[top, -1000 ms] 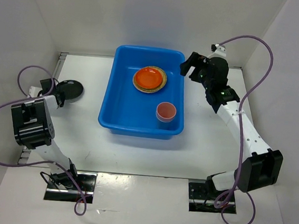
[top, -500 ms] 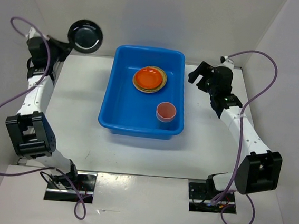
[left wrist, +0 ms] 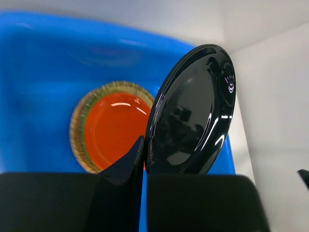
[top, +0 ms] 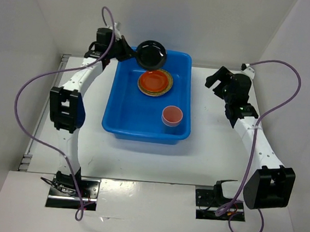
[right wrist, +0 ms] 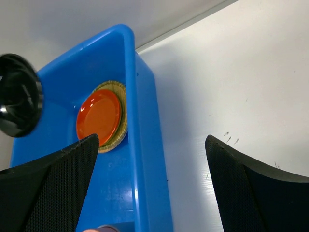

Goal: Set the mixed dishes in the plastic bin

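My left gripper (top: 129, 54) is shut on the rim of the glossy black plate (top: 151, 55), held tilted above the far left corner of the blue plastic bin (top: 118, 124). In the left wrist view the black plate (left wrist: 193, 111) stands on edge between my fingers (left wrist: 130, 159). The orange plate (top: 153, 82) lies on top of a stack in the bin, with a green edge and a tan woven plate (left wrist: 77, 140) under it. The reddish-pink cup (top: 172, 116) stands in the bin's near right part. My right gripper (top: 217, 81) is open and empty, right of the bin.
White walls enclose the table at the back and both sides. The right wrist view shows the bin's right wall (right wrist: 145, 159) and the bare white table (right wrist: 231, 87) beside it. Purple cables loop off both arms.
My left arm has swung the black plate from the far left of the table rightward, to over the bin's far left corner. My right gripper has drawn a little further right from the bin.
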Robot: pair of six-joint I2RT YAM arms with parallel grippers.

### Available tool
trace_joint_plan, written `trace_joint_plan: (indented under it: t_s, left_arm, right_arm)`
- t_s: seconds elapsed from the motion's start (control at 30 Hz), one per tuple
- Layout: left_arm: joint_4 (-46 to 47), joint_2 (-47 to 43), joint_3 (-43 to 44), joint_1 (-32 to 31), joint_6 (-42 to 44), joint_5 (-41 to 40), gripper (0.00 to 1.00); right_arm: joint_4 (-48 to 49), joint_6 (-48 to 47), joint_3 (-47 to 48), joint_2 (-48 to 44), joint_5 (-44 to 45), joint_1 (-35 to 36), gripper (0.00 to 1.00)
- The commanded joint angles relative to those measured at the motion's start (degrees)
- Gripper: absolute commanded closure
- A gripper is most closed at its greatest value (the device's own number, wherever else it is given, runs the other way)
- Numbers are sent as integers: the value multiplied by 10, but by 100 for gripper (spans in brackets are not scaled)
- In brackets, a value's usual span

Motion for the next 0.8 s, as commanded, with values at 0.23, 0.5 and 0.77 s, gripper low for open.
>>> trace_joint_plan:
  t_s: [0.23, 0.5, 0.77]
  left_arm:
    - [-84, 127, 133, -62, 19, -72, 100]
    - [-101, 173, 122, -62, 7, -96, 100]
    - [-123, 178, 122, -62, 1, -111, 56]
  right_arm:
    - [23, 5, -21, -32, 7, -5, 5]
    - [23, 5, -21, -37, 12, -11, 4]
    - [18, 5, -21, -37, 1, -11, 2]
